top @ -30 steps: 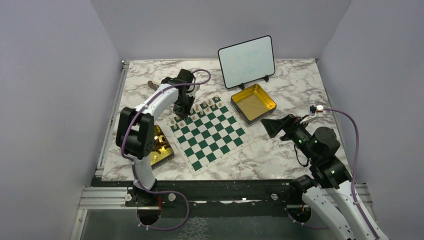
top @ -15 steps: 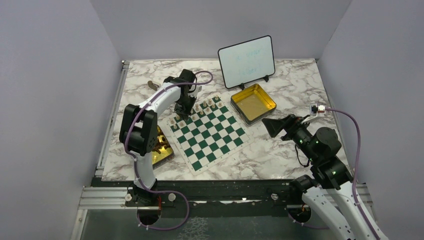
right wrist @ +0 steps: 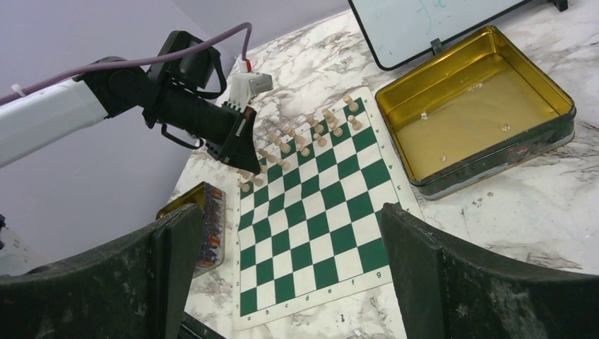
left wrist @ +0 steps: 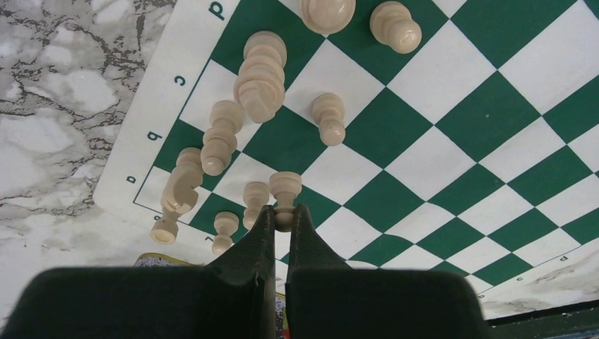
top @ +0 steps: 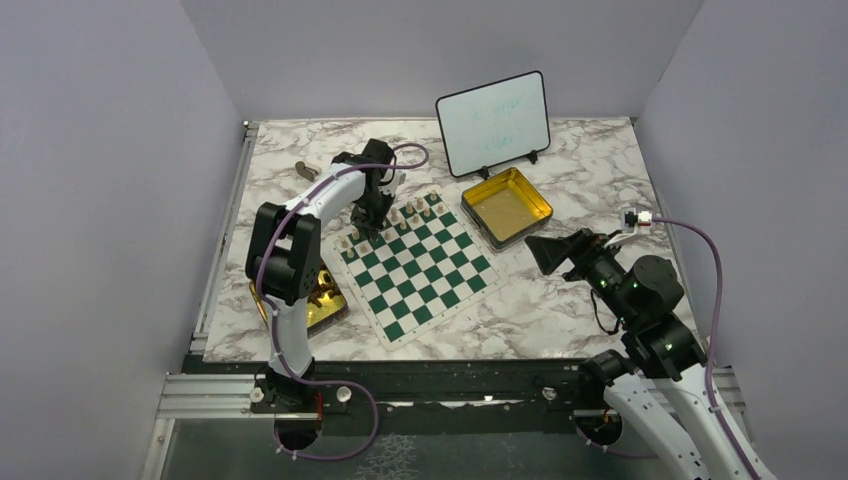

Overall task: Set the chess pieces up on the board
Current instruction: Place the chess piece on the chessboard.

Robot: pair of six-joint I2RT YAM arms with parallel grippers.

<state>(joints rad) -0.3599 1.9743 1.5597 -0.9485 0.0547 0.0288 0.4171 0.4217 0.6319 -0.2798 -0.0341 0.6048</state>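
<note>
1. Over the last second the left arm (top: 300, 205) has swung its elbow in toward the board (top: 430, 275). The left pincer (left wrist: 283, 212) has edged slightly toward 3 o'clock along the pale rows. The right arm (top: 640, 290) has not moved.
2. We see the left pincer fully closed on a pale pawn (left wrist: 285, 185), pinching its narrow part, low over the board's 10 o'clock corner.
3. The right pincer (right wrist: 289, 219) gapes wide and empty above the counter (top: 560, 160), at 3 o'clock from the board.
4. The other pale pieces (top: 405, 215) stand along the board's 11 o'clock edge.
5. We judge the pawn is being lined up on a free front-row square, so letting go comes next. The tin (top: 322, 300) at 8 o'clock seems to hold dark pieces, so much remains.
</note>
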